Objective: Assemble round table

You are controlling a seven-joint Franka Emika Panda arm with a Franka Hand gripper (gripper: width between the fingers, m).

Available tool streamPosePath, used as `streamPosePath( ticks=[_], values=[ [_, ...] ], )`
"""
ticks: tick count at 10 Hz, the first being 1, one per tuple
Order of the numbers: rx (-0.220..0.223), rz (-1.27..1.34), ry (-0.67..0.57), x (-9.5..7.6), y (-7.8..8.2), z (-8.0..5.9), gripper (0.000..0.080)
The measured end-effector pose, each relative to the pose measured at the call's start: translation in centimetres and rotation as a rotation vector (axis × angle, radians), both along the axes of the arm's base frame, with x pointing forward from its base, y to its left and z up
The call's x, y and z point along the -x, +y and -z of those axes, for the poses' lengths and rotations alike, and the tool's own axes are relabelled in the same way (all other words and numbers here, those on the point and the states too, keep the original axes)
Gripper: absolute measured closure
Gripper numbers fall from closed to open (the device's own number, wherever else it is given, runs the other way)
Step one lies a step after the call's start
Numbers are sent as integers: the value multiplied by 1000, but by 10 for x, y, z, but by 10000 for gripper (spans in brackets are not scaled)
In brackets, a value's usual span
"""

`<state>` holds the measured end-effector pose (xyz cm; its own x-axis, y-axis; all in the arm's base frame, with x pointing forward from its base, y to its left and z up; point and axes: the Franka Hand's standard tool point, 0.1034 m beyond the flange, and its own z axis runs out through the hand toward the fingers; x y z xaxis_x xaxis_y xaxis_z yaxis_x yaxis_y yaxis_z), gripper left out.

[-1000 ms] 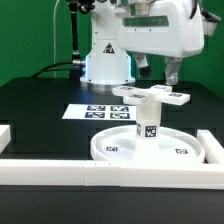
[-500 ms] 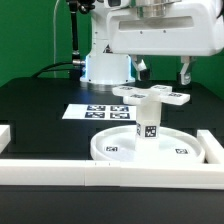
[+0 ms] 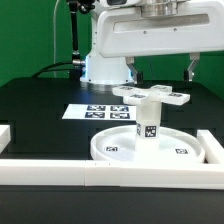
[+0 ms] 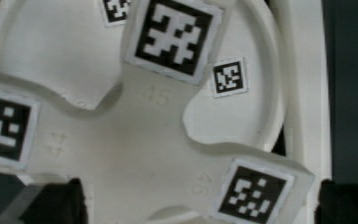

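Hidden or cut off: in the exterior view the arm's white body fills the upper part and runs out of frame; of the gripper (image 3: 162, 68) only two dark fingers (image 3: 193, 68) hang below it, the other one half lost against the robot base (image 3: 104, 66)
Wrist view limits: the fingertips show here only as dark shapes in the bottom corners — the cross-shaped foot piece (image 4: 131, 120) fills the picture and its arms run past the edges
Jaws: spread wide, one finger to each side, nothing between them, touching nothing
Foot piece relative to jaws: below the gap between the fingers and apart from them, sitting level on top of the cylinder leg (image 3: 148, 122)
Leg: upright, under the jaws, its lower end in the middle of the round disc (image 3: 150, 146)
Disc: lower still, on the black table (image 3: 40, 110), close behind the white border rail (image 3: 110, 172)
Marker board (image 3: 97, 112): flat on the table, to the exterior view's left of the jaws
Labels: black-and-white square tags on foot arms, leg, disc and board — no readable writing or brand except small numbers embossed beside the foot arms' tags
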<state>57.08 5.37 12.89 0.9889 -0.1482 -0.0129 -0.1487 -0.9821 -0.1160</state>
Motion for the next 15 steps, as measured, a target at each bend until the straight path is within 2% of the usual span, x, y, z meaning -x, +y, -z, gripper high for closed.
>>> streamPosePath(
  ticks=[2,5,10,15],
  values=[
    [11,-247,-37,-1,-3,0,150],
    [69,-583,-74,-2,-4,0,150],
    [88,-1007,-99,-2,-10,1,150],
    [142,-1498,-95,-1,-14,3,150]
  ],
)
